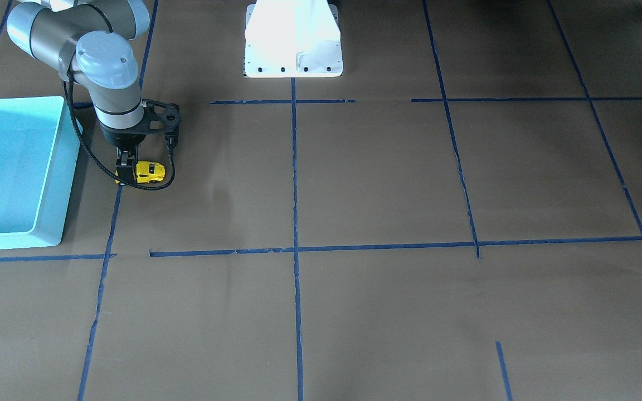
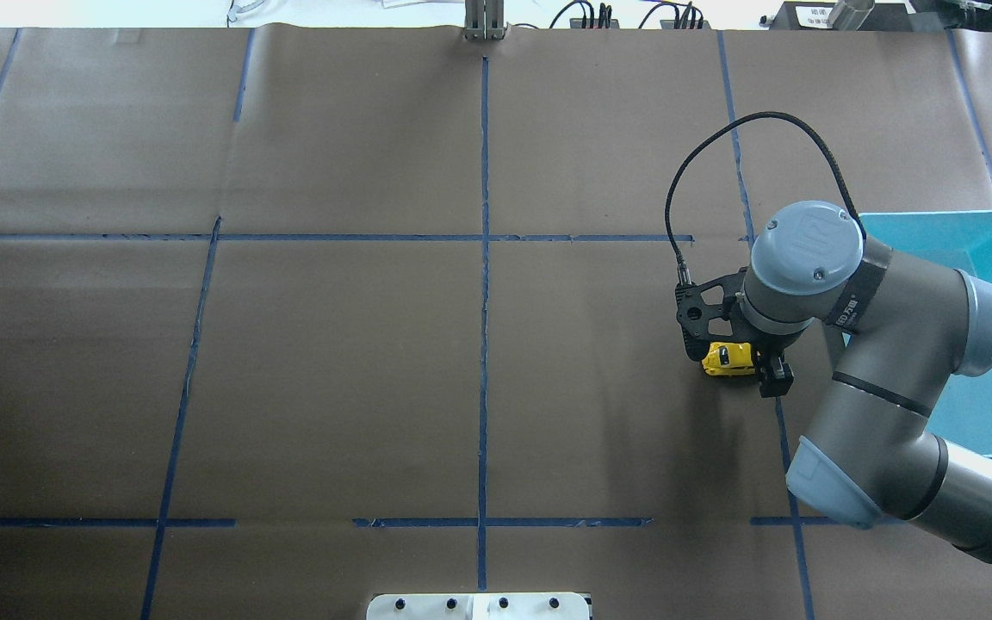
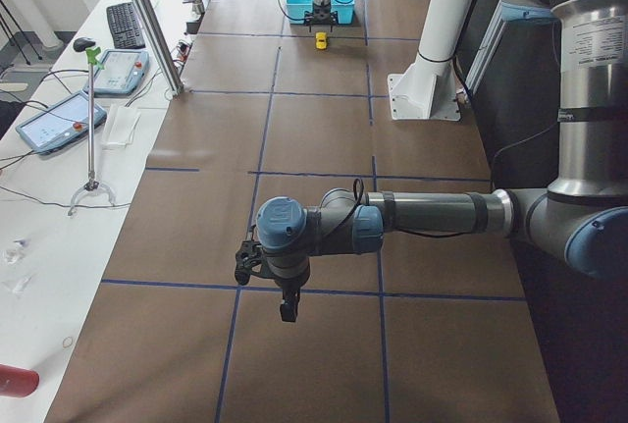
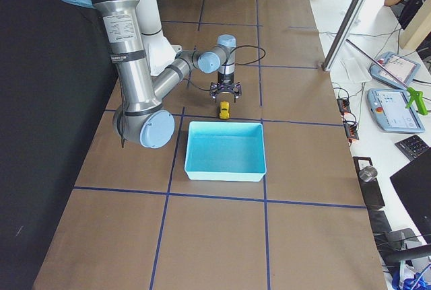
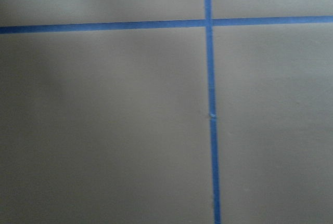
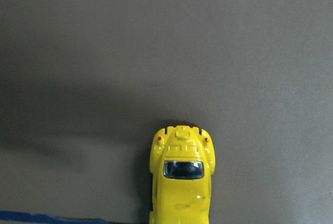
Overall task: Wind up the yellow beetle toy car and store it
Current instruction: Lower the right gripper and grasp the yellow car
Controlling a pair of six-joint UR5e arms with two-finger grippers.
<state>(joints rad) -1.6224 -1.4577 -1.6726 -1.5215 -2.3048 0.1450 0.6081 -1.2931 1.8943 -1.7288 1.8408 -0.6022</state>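
Broadly, a brown worktop [image 1: 388,178] gridded with blue tape [image 1: 294,167] carries a light blue bin [image 1: 53,189] at my right end. My left end effector [image 3: 285,307] hangs well apart from both, and I cannot tell whether it is spread. My right end effector [image 1: 126,170] points down at one end of the car [image 1: 151,171], which sits on its wheels near the bin. The fingers do not pinch it. I judge the car light, hard, glossy and free-rolling, best held low across its sides, not the rounded roof.

Robot lab: tape-grid tbl [image 2: 332,387], 2 teach pendants [image 4: 396,110].
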